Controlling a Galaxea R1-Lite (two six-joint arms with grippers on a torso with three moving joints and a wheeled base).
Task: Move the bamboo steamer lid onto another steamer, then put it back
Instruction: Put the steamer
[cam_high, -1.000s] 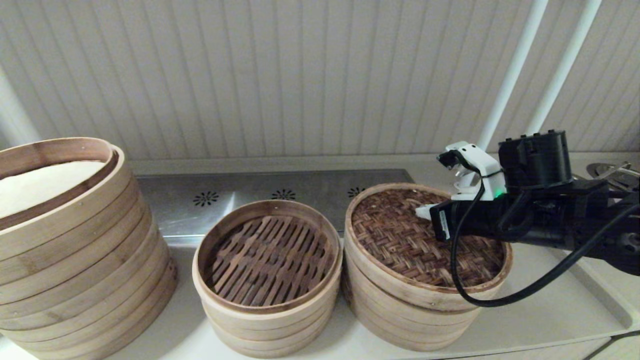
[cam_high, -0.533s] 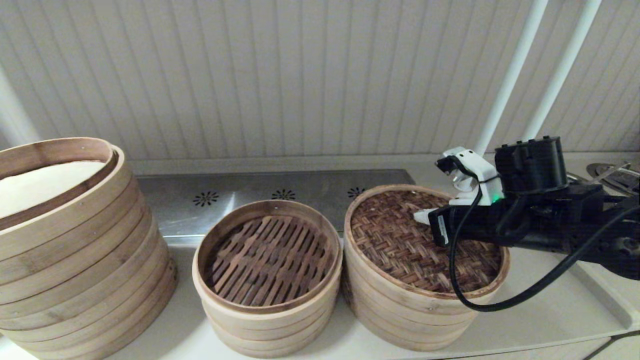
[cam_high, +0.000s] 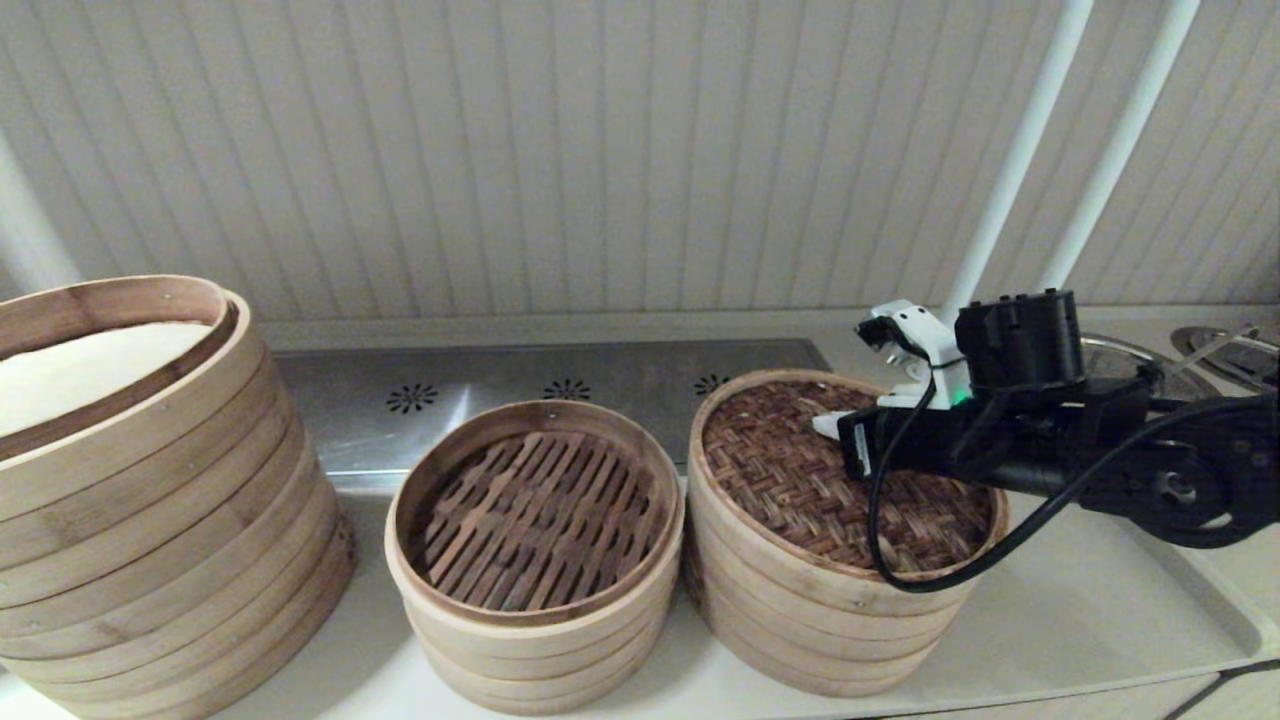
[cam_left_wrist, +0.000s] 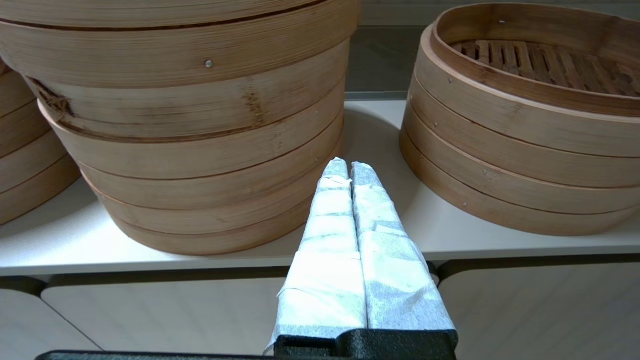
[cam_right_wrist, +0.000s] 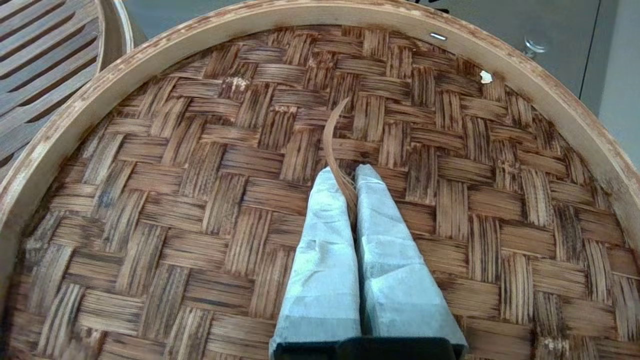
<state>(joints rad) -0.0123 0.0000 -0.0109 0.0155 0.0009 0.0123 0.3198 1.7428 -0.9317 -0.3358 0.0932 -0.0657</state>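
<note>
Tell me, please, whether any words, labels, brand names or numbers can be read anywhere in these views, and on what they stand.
None: no readable text on the bamboo steamer lid, the right gripper shut on its loop handle, or the steamers.

The bamboo steamer lid (cam_high: 800, 470), dark herringbone weave inside a pale rim, sits level on the right-hand stack of bamboo rings, its thin loop handle (cam_right_wrist: 336, 150) standing upright at the centre. Just to its left, almost touching, the smaller steamer (cam_high: 535, 610) stands open, its dark slatted floor (cam_high: 535, 515) exposed.
</note>
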